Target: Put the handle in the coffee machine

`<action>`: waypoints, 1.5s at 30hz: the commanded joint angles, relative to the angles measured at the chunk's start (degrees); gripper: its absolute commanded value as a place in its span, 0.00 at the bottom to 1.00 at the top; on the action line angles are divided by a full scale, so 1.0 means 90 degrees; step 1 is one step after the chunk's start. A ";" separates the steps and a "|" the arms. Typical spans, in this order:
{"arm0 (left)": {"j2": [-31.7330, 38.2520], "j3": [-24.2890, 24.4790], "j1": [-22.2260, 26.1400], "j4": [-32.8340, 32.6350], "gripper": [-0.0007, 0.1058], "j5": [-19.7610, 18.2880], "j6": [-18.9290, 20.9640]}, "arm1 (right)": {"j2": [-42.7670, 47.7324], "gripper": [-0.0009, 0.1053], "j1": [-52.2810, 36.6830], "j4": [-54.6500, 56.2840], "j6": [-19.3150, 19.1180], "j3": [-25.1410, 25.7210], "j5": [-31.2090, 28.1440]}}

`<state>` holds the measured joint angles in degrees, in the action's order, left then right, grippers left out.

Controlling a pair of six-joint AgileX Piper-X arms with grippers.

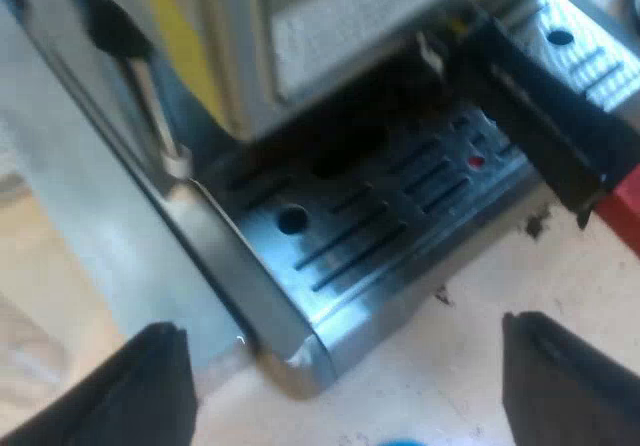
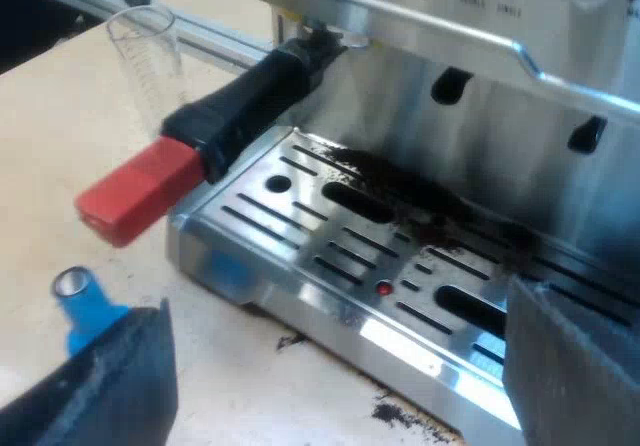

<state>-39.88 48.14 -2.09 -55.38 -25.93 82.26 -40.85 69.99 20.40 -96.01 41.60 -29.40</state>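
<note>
The metal holder's dark handle (image 2: 250,101) sticks out from under the espresso machine's (image 2: 480,76) brew head, over the drip tray (image 2: 300,236). Its red end (image 2: 135,196) points out past the tray's edge. My right gripper (image 2: 337,299) is open and empty, low in front of the tray, apart from the handle. In the left wrist view the same handle (image 1: 530,106) with its red end (image 1: 625,206) crosses above the drip tray (image 1: 350,236). My left gripper (image 1: 342,326) is open and empty, just off the tray's corner.
A measuring glass (image 2: 148,51) stands on the table beyond the handle. A blue tamper (image 2: 85,311) lies on the table near my right gripper's finger (image 2: 110,386). Coffee grounds (image 2: 400,191) are scattered on the tray and on the table by its edge.
</note>
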 commanded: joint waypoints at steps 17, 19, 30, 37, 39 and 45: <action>0.0690 0.1674 0.0086 -0.0004 0.65 -0.0002 0.0593 | 0.0182 0.67 -0.4795 0.3545 0.0209 0.1875 0.2514; 0.0894 0.1674 0.0086 -0.0045 0.65 -0.0002 0.0593 | 0.0239 0.67 -0.5390 0.3831 0.0197 0.1877 0.2589; 0.2108 0.1674 0.0086 -0.0793 0.65 0.0382 0.0593 | 0.1244 0.67 -0.7393 0.4156 -0.0508 0.1877 0.2694; 0.3393 0.1550 0.0086 -0.1132 0.65 0.0568 0.0526 | 0.2592 0.67 -0.7448 0.4413 -0.0578 0.1860 0.2677; 0.3750 0.1398 0.0086 -0.1312 0.65 0.0744 0.0506 | 0.2913 0.67 -0.7448 0.4608 -0.0707 0.1861 0.2677; 0.5059 0.0803 0.0086 -0.1916 0.65 0.0948 0.0339 | 0.4098 0.67 -0.7448 0.5431 -0.0914 0.1798 0.2677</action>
<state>1.17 55.79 -1.37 -72.39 -18.27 85.36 -5.56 3.26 68.43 -103.30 57.76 -5.36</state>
